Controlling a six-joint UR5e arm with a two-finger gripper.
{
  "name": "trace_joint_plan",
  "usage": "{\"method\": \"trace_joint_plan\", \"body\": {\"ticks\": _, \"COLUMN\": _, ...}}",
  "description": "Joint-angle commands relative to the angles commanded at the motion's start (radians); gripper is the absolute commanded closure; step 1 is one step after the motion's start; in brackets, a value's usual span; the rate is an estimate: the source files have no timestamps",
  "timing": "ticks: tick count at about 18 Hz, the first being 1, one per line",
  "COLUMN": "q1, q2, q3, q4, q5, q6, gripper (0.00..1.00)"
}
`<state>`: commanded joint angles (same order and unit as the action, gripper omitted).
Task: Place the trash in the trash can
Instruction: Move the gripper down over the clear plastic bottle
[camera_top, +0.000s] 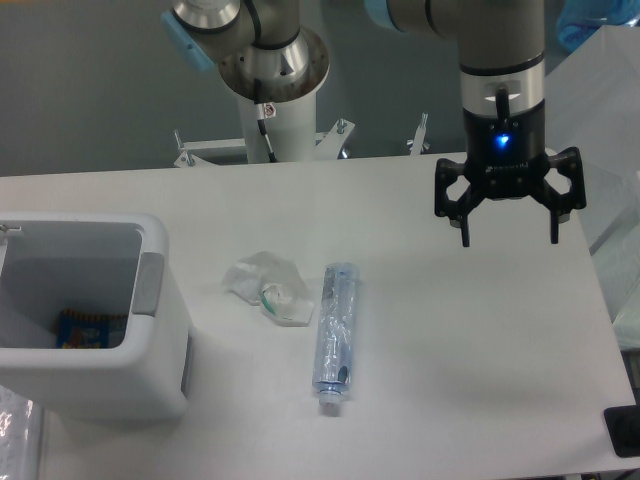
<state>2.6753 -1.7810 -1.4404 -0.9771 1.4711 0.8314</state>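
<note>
Trash: two pieces, both on the table (470, 380), one more already binned | bottle (333, 336) nearest, cap toward camera | wrapper (268, 287) just left of it | one trash can (95, 330) far left, something blue inside | one gripper (508, 240) hangs beyond, spread wide, empty | task looks started

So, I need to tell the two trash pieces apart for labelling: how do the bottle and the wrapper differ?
The bottle is long, flattened and bluish, with a pale cap at its near end; the wrapper is smaller, crumpled into an irregular lump, with a green bit. The bottle lies lengthwise toward the camera, right of the wrapper. Both are clear plastic, lying on the table outside the trash can.
</note>
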Motion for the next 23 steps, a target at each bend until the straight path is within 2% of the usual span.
{"method": "trace_joint_plan", "body": {"ticks": 4, "q1": -0.006, "q2": -0.009, "q3": -0.003, "q4": 0.002, "q5": 0.002, "q6": -0.011, "gripper": 0.00}}
{"method": "trace_joint_plan", "body": {"ticks": 10, "q1": -0.027, "q2": -0.049, "q3": -0.067, "q4": 0.029, "q5": -0.002, "q6": -0.017, "gripper": 0.00}}
{"method": "trace_joint_plan", "body": {"ticks": 12, "q1": -0.035, "q2": -0.070, "q3": -0.096, "q4": 0.066, "q5": -0.002, "q6": -0.050, "gripper": 0.00}}
{"method": "trace_joint_plan", "body": {"ticks": 14, "q1": -0.069, "q2": -0.095, "q3": -0.133, "q4": 0.135, "q5": -0.006, "q6": -0.139, "gripper": 0.00}}
{"method": "trace_joint_plan", "body": {"ticks": 16, "q1": -0.098, "q2": -0.135, "q3": -0.126, "q4": 0.166, "q5": -0.011, "q6": -0.181, "gripper": 0.00}}
{"method": "trace_joint_plan", "body": {"ticks": 20, "q1": -0.127, "q2": -0.224, "q3": -0.109, "q4": 0.173, "q5": -0.037, "q6": -0.244, "gripper": 0.00}}
{"method": "trace_joint_plan", "body": {"ticks": 23, "q1": -0.158, "q2": -0.281, "q3": -0.066, "q4": 0.173, "q5": -0.037, "q6": -0.248, "gripper": 0.00}}
